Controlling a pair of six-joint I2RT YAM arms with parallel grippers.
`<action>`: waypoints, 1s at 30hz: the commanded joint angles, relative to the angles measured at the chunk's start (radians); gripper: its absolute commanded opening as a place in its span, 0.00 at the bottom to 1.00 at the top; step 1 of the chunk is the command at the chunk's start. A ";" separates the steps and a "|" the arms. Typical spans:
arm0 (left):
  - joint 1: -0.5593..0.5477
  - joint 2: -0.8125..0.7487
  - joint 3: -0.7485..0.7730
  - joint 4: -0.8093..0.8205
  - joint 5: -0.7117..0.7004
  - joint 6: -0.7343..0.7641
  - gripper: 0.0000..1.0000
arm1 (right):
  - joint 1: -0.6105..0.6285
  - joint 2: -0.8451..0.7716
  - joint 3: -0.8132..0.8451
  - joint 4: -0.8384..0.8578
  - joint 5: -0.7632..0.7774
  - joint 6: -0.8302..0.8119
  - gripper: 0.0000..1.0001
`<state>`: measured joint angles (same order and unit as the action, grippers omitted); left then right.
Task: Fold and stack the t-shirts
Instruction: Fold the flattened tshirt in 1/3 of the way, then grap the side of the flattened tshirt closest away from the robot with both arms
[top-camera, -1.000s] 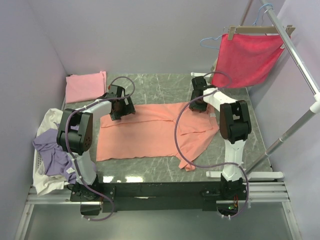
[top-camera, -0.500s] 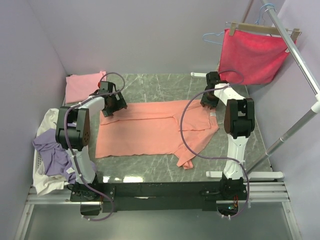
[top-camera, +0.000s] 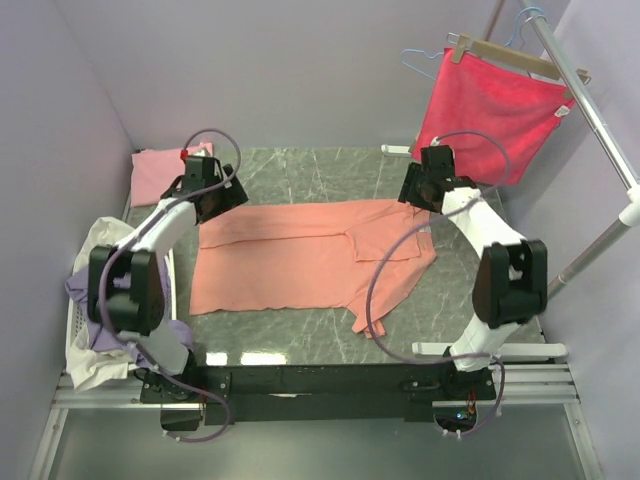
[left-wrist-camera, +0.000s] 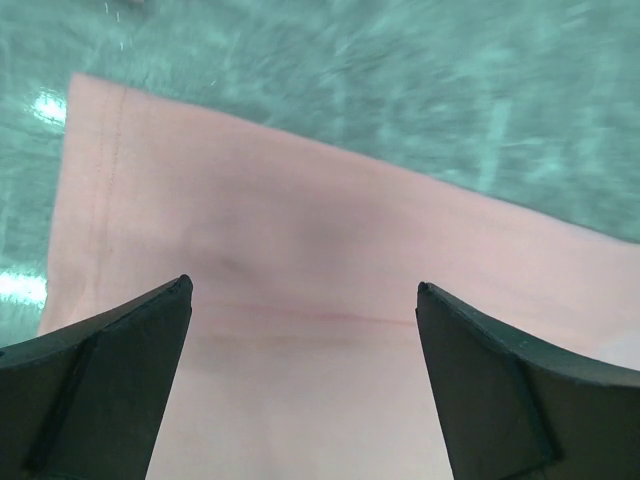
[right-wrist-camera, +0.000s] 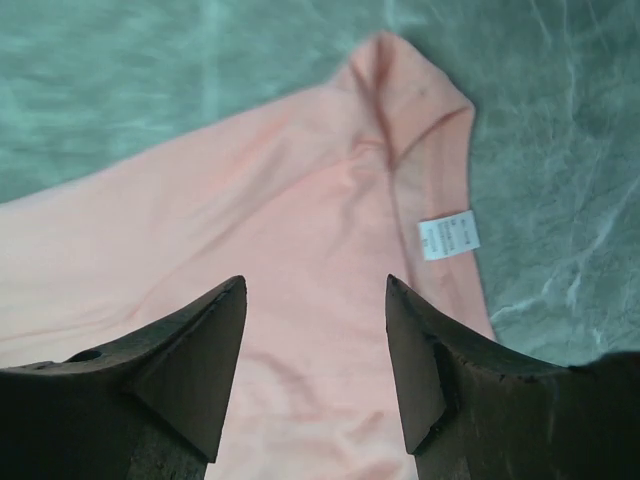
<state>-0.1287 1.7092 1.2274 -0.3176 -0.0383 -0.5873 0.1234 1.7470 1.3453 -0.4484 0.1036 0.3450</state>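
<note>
The salmon-orange t-shirt lies spread across the marbled bench (one flap trails toward the near edge). The left tool hangs wide over the shirt's far left corner. The right tool, narrower but empty, hangs over the far right corner beside the white label.

Pale lavender walls enclose a dark green marbled tabletop; a white metal rail slants at right.

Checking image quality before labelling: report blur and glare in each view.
Top view: sharp, with bright glare patches on the table at its near edge. Left wrist view: table smeared by motion, glare at the left edge, orange shirt soft. Right wrist view: clearer, the shirt's label visible but unreadable.
</note>
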 joint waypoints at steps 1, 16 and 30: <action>-0.035 -0.186 -0.104 0.002 -0.034 -0.029 0.99 | 0.021 -0.151 -0.089 0.002 -0.042 0.034 0.64; -0.299 -0.661 -0.652 -0.081 -0.121 -0.378 0.99 | 0.381 -0.533 -0.615 -0.085 -0.145 0.308 0.62; -0.304 -0.602 -0.612 -0.136 -0.198 -0.352 0.99 | 0.519 -0.669 -0.756 -0.156 -0.140 0.502 0.60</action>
<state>-0.4271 1.0931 0.5766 -0.4400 -0.1997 -0.9405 0.6216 1.1072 0.6231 -0.6064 -0.0387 0.7689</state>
